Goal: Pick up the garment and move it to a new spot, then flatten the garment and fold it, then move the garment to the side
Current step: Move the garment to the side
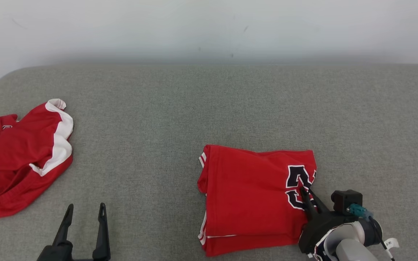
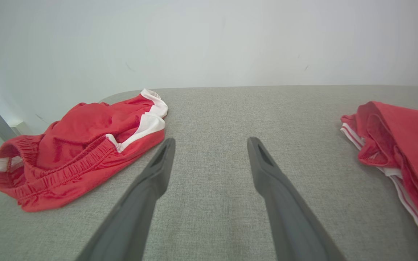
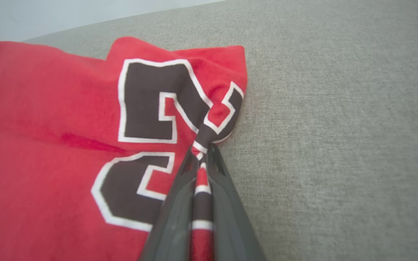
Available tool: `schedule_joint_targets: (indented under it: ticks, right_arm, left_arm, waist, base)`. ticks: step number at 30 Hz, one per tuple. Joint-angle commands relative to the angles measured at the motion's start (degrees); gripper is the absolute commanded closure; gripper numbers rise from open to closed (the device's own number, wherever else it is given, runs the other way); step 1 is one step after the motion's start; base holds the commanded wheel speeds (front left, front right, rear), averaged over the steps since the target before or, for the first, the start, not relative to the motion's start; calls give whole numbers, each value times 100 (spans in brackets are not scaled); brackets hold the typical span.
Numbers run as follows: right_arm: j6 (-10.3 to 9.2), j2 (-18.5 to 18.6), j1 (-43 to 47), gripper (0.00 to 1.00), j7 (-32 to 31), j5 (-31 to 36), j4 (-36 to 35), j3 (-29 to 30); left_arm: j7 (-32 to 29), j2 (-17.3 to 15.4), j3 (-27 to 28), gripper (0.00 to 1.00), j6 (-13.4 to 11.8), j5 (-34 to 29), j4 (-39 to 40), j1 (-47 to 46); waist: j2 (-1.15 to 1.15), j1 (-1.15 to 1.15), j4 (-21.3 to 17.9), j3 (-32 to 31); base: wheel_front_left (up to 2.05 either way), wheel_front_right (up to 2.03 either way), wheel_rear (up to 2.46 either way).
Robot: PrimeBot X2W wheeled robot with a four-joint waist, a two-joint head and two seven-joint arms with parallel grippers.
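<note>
The garment (image 1: 249, 195) is a folded red jersey with black, white-edged numerals, lying right of centre on the grey cushion. Its left end also shows in the left wrist view as the red garment (image 2: 405, 145). My right gripper (image 1: 306, 192) is shut on the garment's right edge at the numerals; in the right wrist view the gripper (image 3: 203, 152) pinches a bunched fold of the garment (image 3: 49, 127) between its fingers. At the lower left my left gripper (image 1: 85, 208) hovers open over bare cushion, well left of the garment, and its own view has the gripper (image 2: 210, 143) wide apart with nothing in it.
Crumpled red shorts (image 1: 16, 156) with white side panels lie at the far left edge, shown as the shorts (image 2: 78, 145) in the left wrist view. The grey cushion (image 1: 209, 108) stretches back to a pale wall. Its rounded left corner is near the shorts.
</note>
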State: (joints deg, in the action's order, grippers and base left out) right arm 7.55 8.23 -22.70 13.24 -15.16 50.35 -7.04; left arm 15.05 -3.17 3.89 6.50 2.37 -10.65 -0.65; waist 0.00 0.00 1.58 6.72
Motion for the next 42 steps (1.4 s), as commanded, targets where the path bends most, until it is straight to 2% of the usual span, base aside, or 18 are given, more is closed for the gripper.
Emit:
schedule_joint_targets:
  ticks: [1,10,17,21,28,35,42]
  right_arm:
    - [-15,40,-114,100,23,-80,79,-64]
    - [-15,414,-810,100,132,-185,-18,-363]
    - [-15,939,-1548,100,67,-324,-94,-544]
    - [-15,1332,-1999,100,68,-391,-109,-512]
    - [-16,2011,-2711,100,69,-379,-183,-548]
    - [-15,2650,-3258,100,-10,-334,-331,-486]
    - [-16,3081,-3750,100,-250,-294,-544,-426]
  left_arm:
    - [18,-2,14,0,-1,20,-3,-78]
    - [18,6,35,0,22,110,55,-195]
    - [18,5,-28,0,46,140,188,-429]
    - [18,-1,-100,0,56,128,415,-641]
    - [18,-246,-178,0,89,74,933,-1020]
    - [18,-578,-363,0,88,-27,1464,-1223]
    - [-13,-846,-468,0,91,-179,2113,-1067]
  waist:
    - [0,0,-4,31]
    - [0,0,-4,328]
    - [0,0,-144,925]
    - [0,0,-318,1411]
    - [0,0,-813,2235]
    - [0,0,-1314,2748]
    - [0,0,-1661,3145]
  base:
    - [0,0,0]
    - [0,0,0]
    - [0,0,0]
    - [0,0,0]
    - [0,0,0]
    - [0,0,0]
    - [0,0,0]
